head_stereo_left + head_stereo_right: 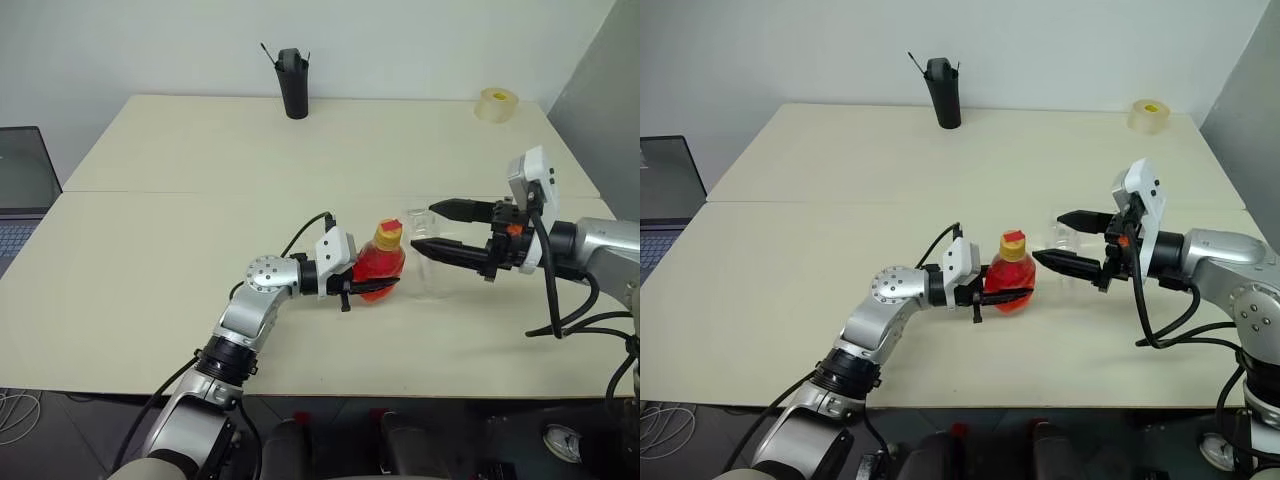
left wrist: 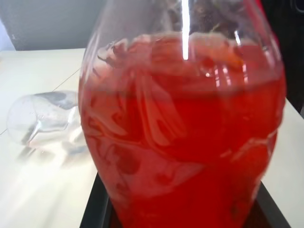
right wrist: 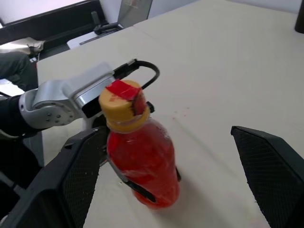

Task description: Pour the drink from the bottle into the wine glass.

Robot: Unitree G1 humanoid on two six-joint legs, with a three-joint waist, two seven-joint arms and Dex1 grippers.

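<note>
Red drink fills the squat bottle (image 1: pixel 379 264) that my left pincer (image 1: pixel 372 288) clamps around its belly, upright near the middle of the cream table (image 1: pixel 150 260), its yellow cap (image 3: pixel 121 105) on. My right pincer (image 1: pixel 440 228) hangs wide and empty just beside it, with the wine glass (image 1: pixel 427 268) behind its fingers. A careless reach for the cap could knock that glass, or tipping while capped pours nothing.

Table (image 1: pixel 200 260), cream, spanning the frame. Centre: left gripper (image 1: pixel 372 287) clamping the bottle (image 1: pixel 380 262), drink (image 1: pixel 378 268) showing red inside. Right of it: wine glass (image 1: pixel 432 268), right gripper (image 1: pixel 440 229) spreading wide. Top centre: black cup (image 1: pixel 293 84). Top right: tape roll (image 1: pixel 497 104).
</note>
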